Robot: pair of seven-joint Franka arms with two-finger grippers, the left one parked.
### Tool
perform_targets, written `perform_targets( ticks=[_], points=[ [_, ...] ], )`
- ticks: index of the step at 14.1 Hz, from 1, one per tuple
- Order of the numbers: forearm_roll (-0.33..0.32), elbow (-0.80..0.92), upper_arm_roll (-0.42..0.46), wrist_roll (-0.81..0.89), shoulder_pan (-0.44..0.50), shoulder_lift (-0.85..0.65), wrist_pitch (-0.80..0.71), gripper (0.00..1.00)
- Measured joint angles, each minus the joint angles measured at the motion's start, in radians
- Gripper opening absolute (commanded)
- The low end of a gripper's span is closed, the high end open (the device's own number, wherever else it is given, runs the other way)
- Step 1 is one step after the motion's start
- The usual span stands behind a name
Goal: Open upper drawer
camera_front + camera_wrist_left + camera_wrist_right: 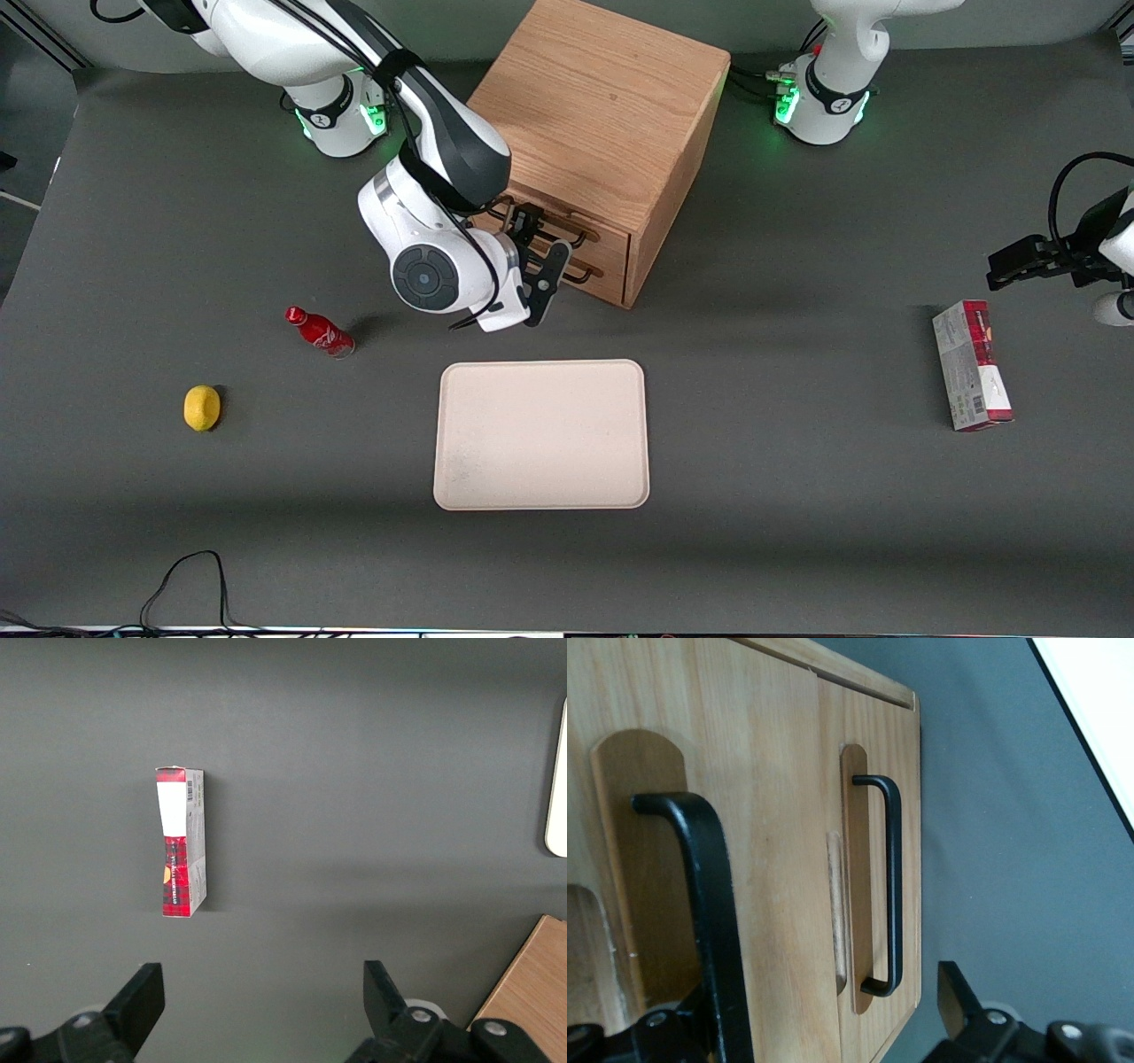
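**A:** How far along is it?

**B:** Hardly begun, I'd say. The upper drawer (614, 244) sits shut in the cabinet (602, 106), its front flush with the lower drawer (868, 718) beneath it and no gap showing. The gripper (542, 237) is right up at the cabinet's front, level with the upper handle (700, 886).

**A:** Has it got hold of it?

**B:** No. The fingers are spread wide with the black bar between them, close to one finger. Nothing is pinched. Closing, then the whole pull away from the cabinet, is left to do.

**A:** What's it made of?

**B:** The cabinet is a boxy block of light oak with long, visible grain and square edges. Each handle is a thin black wire bent into a flat U, standing off a darker backing plate with rounded ends. The bar looks smooth and slim, so I'd guess it could slip if the grip is shallow. The cabinet rests on a matte grey table (797, 532)
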Motion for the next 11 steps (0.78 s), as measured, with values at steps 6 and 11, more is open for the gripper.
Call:
perform_targets(
  ticks=[6, 11],
  points=[
    [-0.003, 0.003, -0.016, -0.041, -0.006, 0.000, 0.005, 1.00],
    [-0.012, 0.023, -0.024, -0.042, -0.027, 0.000, 0.009, 1.00]
  ],
)
